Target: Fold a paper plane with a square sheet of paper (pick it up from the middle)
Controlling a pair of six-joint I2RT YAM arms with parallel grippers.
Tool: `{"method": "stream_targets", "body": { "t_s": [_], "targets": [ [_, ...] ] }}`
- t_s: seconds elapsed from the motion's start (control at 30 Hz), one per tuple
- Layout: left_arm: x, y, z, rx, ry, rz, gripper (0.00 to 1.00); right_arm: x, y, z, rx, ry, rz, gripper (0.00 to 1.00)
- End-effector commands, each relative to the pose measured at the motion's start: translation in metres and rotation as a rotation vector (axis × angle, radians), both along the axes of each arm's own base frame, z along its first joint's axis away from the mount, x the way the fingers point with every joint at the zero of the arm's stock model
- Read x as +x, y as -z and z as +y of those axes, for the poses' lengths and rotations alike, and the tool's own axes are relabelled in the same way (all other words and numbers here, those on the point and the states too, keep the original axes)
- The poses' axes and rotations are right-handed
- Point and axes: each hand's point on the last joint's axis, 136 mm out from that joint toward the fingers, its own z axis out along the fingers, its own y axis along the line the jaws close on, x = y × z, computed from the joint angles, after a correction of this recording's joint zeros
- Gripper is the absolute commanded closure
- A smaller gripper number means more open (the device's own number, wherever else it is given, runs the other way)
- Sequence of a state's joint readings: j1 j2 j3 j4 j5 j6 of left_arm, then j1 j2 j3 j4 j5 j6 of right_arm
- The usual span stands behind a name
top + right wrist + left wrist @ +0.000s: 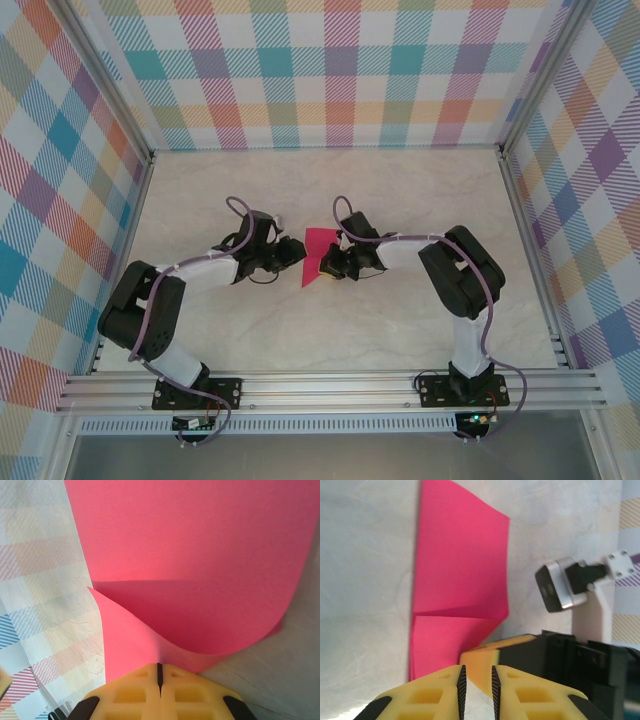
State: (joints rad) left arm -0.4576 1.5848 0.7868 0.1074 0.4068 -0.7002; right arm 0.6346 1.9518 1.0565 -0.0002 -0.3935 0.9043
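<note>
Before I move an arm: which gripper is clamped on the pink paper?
The right gripper: its jaws are pinched shut on the square sheet of paper. The left gripper has its jaws slightly apart, with no paper between them.

Item: square sheet of paper (316,256), magenta-pink, thin, plain. Partly folded, one sharp crease across it; a flap curls upward in a smooth bend. Edge pinched in right gripper (159,674), remainder spreading away from it.

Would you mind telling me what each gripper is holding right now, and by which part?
The right gripper pinches the pink paper at its edge; the left gripper holds nothing.
</note>
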Motion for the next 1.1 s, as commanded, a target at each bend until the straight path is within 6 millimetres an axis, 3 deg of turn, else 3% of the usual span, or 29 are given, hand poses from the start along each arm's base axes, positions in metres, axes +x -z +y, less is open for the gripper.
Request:
{"method": "stream_targets", "body": {
  "t_s": [0.0,0.33,0.67,1.07],
  "targets": [
    [-0.019,0.015,-0.004,0.012,0.019,0.053,0.8,0.001,0.012,-0.006,-0.043,0.023,0.039,0.97],
    [-0.036,0.052,-0.017,0.05,0.067,0.137,0.88,0.005,0.002,0.0,-0.018,0.018,0.027,0.97],
    [-0.046,0.083,-0.001,0.154,0.046,0.201,0.94,0.01,-0.027,0.011,0.054,-0.037,-0.059,0.96],
    [-0.051,0.09,0.007,0.199,0.039,0.223,0.97,0.005,-0.009,0.014,0.026,-0.103,-0.035,0.96]
  ]
}}
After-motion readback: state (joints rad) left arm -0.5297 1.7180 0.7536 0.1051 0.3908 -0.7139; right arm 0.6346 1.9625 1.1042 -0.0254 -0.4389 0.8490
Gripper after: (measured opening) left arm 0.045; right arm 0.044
